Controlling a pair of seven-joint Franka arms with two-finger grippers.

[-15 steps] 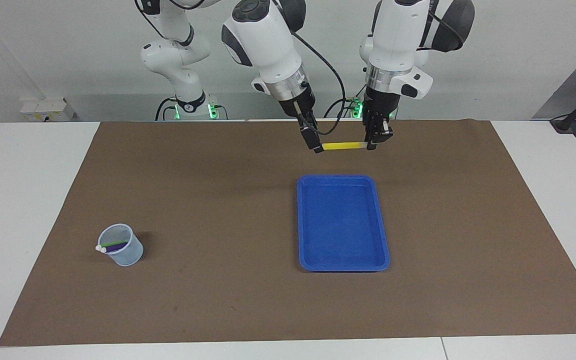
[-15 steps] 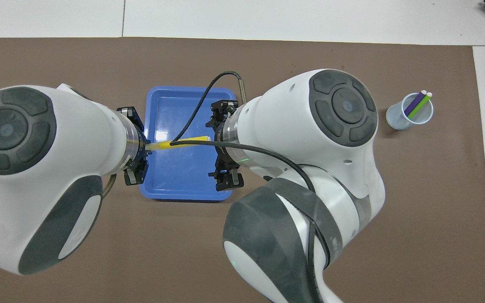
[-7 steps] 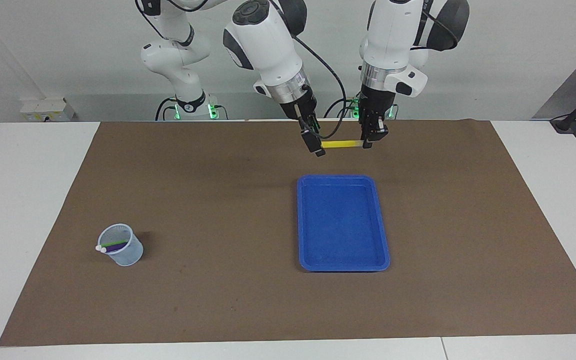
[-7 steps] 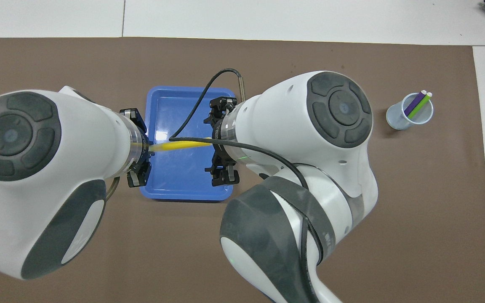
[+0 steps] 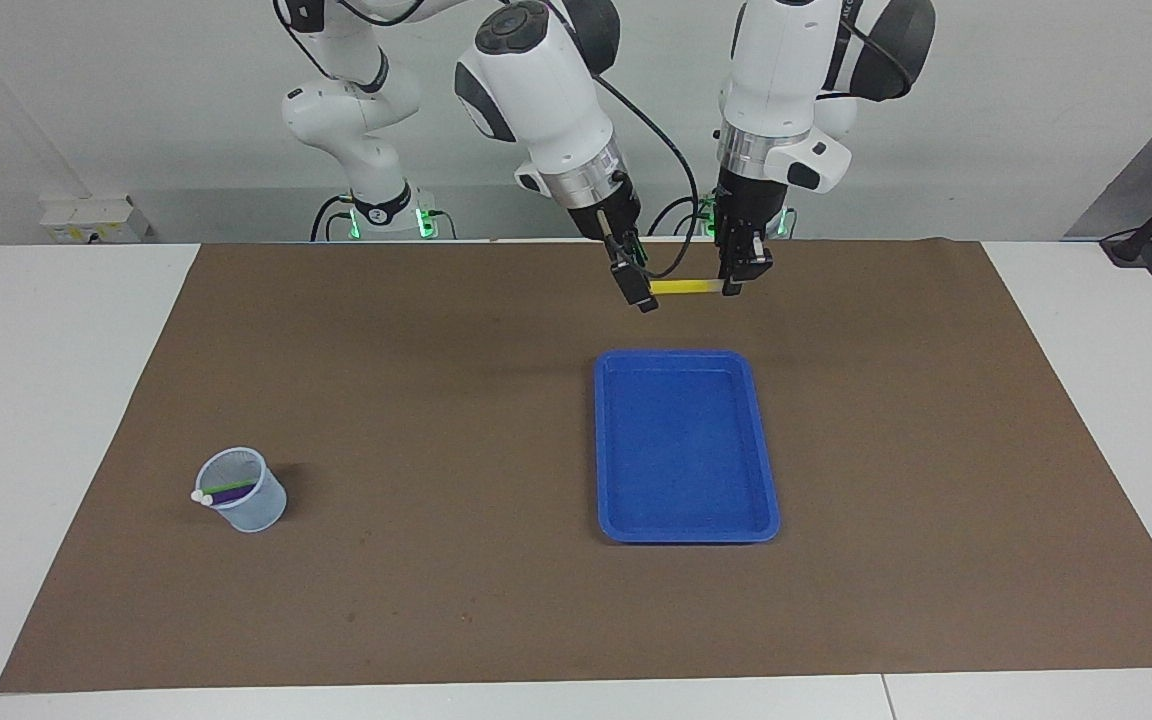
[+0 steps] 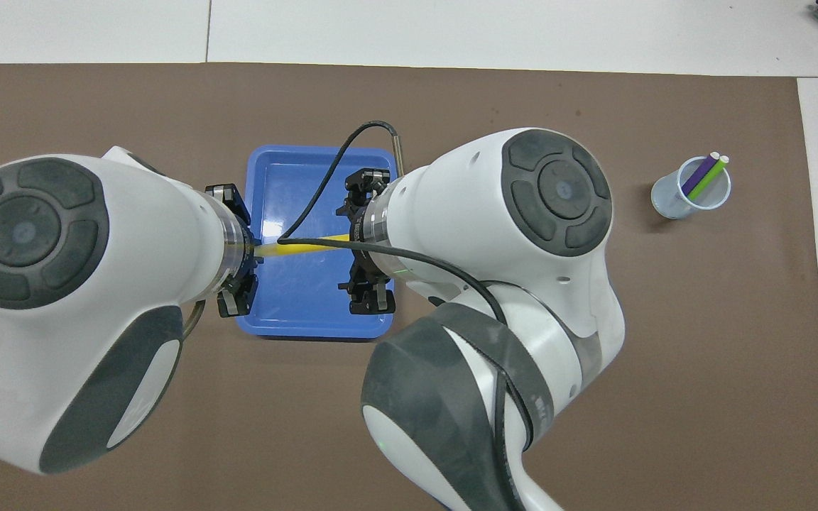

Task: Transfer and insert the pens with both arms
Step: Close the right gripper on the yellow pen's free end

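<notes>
The yellow pen point(image 5: 684, 287) hangs level in the air between my two grippers, over the robots' end of the blue tray point(image 5: 604, 450). My left gripper point(image 5: 733, 285) is shut on the pen's pale end. My right gripper point(image 5: 642, 296) is at the pen's other end. In the overhead view the pen point(image 6: 309, 243) spans the gap between the two wrists. The green pen point(image 5: 232, 487) and the purple pen point(image 5: 233, 494) stand slanted in a pale cup point(image 5: 246, 505).
The tray point(image 6: 295, 177) lies flat on the brown mat point(image 5: 436, 420) with nothing in it. The cup point(image 6: 672, 202) stands toward the right arm's end of the table. Smaller white arms with green-lit bases point(image 5: 386, 215) stand at the table's edge by the robots.
The two grippers have come closer together, so less of the yellow pen shows between them. Both have stayed at about the same height.
</notes>
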